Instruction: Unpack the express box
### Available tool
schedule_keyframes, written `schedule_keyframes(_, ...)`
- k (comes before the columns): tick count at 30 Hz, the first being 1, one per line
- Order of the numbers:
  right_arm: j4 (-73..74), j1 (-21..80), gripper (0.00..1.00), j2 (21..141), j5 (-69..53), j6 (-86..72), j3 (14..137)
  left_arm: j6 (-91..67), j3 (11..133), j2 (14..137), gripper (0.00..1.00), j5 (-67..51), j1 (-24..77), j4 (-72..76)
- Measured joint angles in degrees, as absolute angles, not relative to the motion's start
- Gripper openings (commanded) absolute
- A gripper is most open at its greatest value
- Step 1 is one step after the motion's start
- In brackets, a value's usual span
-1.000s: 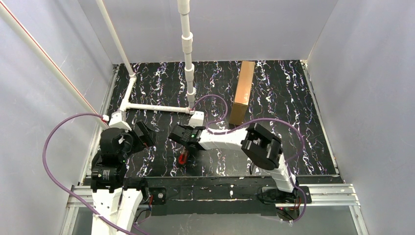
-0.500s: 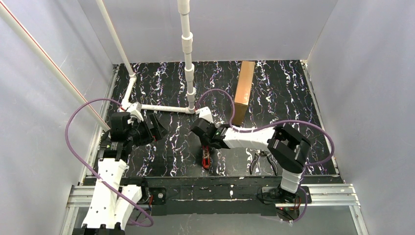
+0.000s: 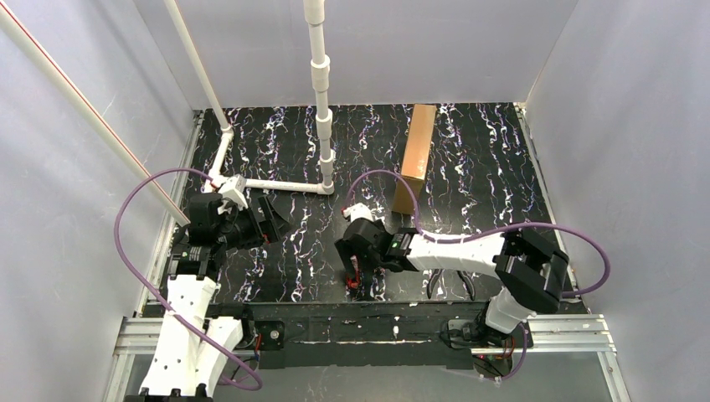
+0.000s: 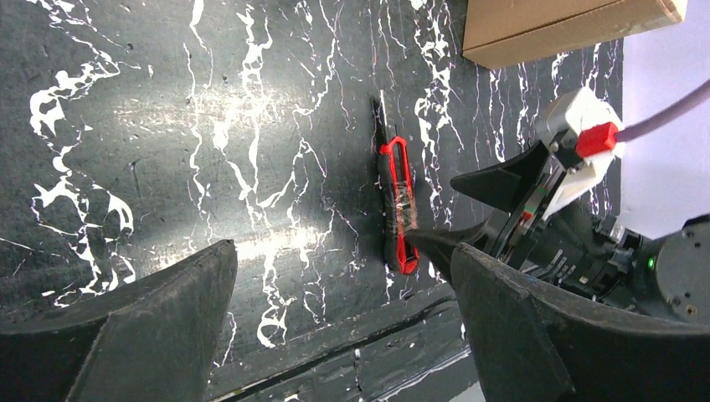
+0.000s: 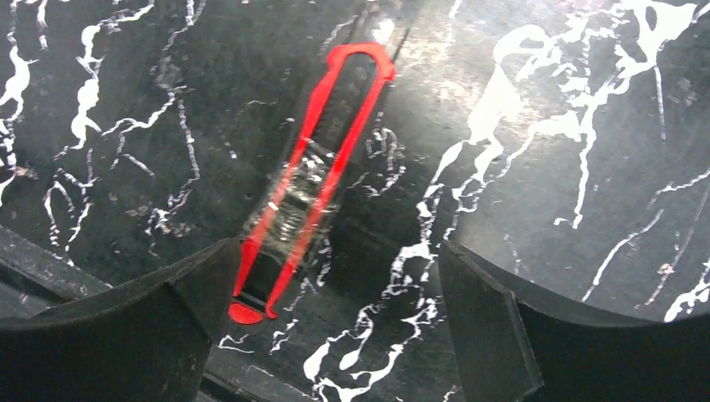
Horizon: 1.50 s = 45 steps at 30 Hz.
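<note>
Right gripper [image 5: 331, 260] spread over red knife [image 5: 311, 180], table edge [image 3: 293, 302] close, express box [image 3: 414, 155] apart.

One express box [image 3: 414, 155], one red knife [image 5: 310, 176], one pliers [image 3: 431, 286].

From above, the right arm [image 3: 452, 249] covers most of the red-and-black knife [image 3: 357, 282]; only red slivers show near the near edge of the surface [image 3: 502, 167]. The same arm crosses the pliers [image 3: 432, 286] to the right, hiding their far part. The left wrist view cuts off the express box [image 4: 553, 29], showing one end only. The left fingers [image 4: 126, 335] and right fingers [image 5: 109, 335] are cropped at the bottom. The knife's far tip shows in the left wrist view.
</note>
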<state>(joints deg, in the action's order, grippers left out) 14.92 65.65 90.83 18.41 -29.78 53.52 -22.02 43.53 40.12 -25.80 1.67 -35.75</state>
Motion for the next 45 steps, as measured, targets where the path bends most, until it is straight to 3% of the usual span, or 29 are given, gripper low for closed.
schedule_keyframes(8,19.0,75.6,0.96,98.2,29.2,-35.5,60.1,-22.0,43.5,42.2,0.98,-26.2,3.0,-35.6)
schedule_keyframes(13,24.0,80.8,0.87,105.0,38.8,-39.6,65.7,-22.0,43.5,43.1,0.98,-26.2,3.1,-35.6)
schedule_keyframes(18,19.0,80.4,0.86,101.0,39.2,-40.1,59.2,-22.1,43.5,42.8,0.98,-25.8,3.1,-35.6)
schedule_keyframes(23,12.5,77.1,0.77,96.7,35.0,-39.1,52.6,-22.1,43.5,42.5,0.98,-24.6,3.1,-35.5)
schedule_keyframes(28,5.7,72.4,0.64,94.7,30.9,-38.3,49.0,-22.2,42.6,42.7,0.98,-23.3,3.4,-34.3)
schedule_keyframes(33,3.1,71.8,0.29,94.6,31.2,-37.3,47.7,-22.5,42.5,43.1,0.98,-22.8,5.1,-33.9)
schedule_keyframes(38,0.9,71.7,0.03,92.5,31.3,-35.2,44.9,-25.6,42.3,43.4,0.95,-21.8,11.0,-33.6)
schedule_keyframes(45,1.2,71.6,0.01,88.8,30.6,-30.2,42.0,-48.0,25.5,33.1,0.93,-25.8,14.2,-23.6)
